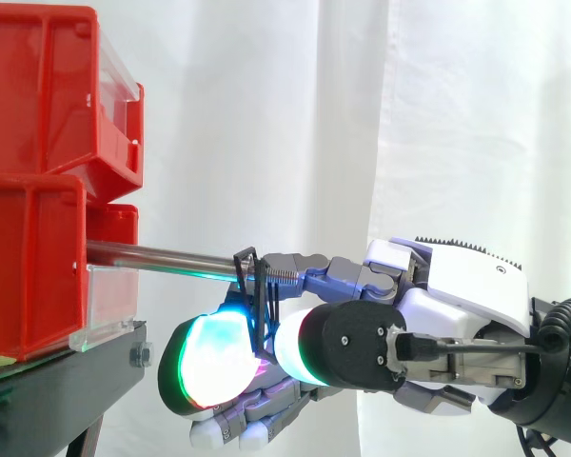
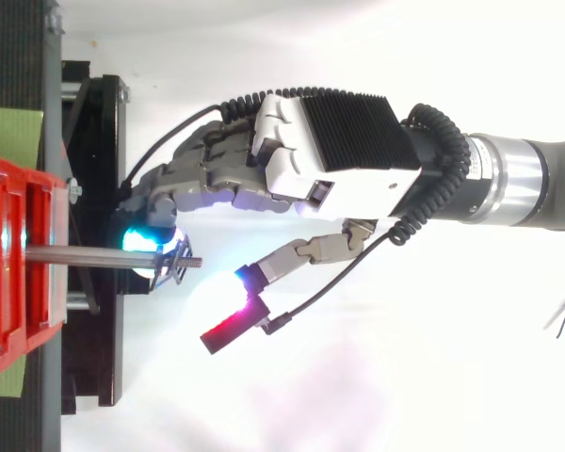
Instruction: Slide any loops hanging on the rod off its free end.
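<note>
1. The rod (image 1: 162,256) pokes out to the right from the red bins (image 1: 29,276). The black loops (image 2: 174,267) hang just short of its threaded free end.
2. My hand (image 2: 330,141) reaches in from the right, tight up against them. Whether I actually have a grip, I can't tell.
3. They look thin and light, so I'd expect them to swing and maybe catch on the threads.
4. Best hold, I reckon, is on the dangling part just under the rod, then draw right.

Nothing legible on show.
Scanning the red bins (image 1: 33,238), the hand (image 2: 339,132) and the black stand (image 2: 99,358): plain surfaces all round, no letters, numbers or signs clear enough to read.
</note>
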You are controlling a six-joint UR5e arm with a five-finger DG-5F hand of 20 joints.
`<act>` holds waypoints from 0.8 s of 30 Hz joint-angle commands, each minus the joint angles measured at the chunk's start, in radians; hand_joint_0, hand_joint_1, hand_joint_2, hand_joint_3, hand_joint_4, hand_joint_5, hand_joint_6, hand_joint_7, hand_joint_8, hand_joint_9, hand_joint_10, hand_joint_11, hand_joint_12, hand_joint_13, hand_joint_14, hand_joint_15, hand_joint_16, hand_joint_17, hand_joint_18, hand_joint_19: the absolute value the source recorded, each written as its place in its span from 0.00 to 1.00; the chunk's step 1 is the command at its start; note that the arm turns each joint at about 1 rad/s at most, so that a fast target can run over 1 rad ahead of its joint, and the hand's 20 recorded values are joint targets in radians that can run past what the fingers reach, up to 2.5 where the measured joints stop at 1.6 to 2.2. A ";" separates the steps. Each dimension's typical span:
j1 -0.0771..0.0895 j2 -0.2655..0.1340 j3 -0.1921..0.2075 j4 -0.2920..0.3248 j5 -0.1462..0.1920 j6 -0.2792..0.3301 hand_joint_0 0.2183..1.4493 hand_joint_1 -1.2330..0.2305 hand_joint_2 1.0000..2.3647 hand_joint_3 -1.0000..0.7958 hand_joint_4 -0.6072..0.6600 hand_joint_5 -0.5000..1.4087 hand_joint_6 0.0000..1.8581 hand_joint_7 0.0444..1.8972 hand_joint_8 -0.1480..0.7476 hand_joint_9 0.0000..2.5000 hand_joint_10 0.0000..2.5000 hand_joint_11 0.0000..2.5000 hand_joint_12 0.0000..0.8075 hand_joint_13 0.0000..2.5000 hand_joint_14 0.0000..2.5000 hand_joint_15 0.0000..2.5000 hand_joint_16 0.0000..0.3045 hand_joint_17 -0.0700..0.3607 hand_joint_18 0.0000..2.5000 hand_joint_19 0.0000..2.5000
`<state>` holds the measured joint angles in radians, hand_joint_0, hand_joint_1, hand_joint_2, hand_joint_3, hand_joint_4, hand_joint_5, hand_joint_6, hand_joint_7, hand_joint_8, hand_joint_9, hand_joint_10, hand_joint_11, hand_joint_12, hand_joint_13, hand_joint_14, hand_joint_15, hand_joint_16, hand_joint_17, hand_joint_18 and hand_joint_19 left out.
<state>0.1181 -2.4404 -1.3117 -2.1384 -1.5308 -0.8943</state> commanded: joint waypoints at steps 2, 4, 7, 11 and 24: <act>-0.002 0.000 0.000 0.000 0.000 0.000 0.30 0.44 0.01 0.33 0.58 0.18 0.27 0.64 0.45 0.29 0.00 0.08 0.34 0.32 0.00 0.05 0.13 0.38 0.32 0.17; -0.002 0.000 0.000 0.000 0.000 0.000 0.30 0.44 0.01 0.34 0.58 0.18 0.27 0.64 0.45 0.30 0.00 0.08 0.34 0.32 0.00 0.05 0.13 0.37 0.32 0.16; -0.006 0.000 0.000 -0.002 -0.008 0.000 0.30 0.44 0.01 0.34 0.58 0.19 0.27 0.65 0.45 0.30 0.00 0.08 0.34 0.32 0.00 0.05 0.13 0.37 0.32 0.17; -0.011 0.000 0.000 -0.002 -0.015 0.000 0.30 0.44 0.01 0.34 0.56 0.18 0.29 0.64 0.44 0.30 0.00 0.08 0.34 0.32 0.00 0.05 0.13 0.37 0.32 0.17; -0.017 0.000 0.002 -0.002 -0.018 0.002 0.31 0.43 0.01 0.35 0.55 0.16 0.42 0.48 0.44 0.30 0.00 0.09 0.33 0.32 0.00 0.05 0.13 0.37 0.32 0.17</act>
<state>0.1022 -2.4401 -1.3104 -2.1399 -1.5492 -0.8934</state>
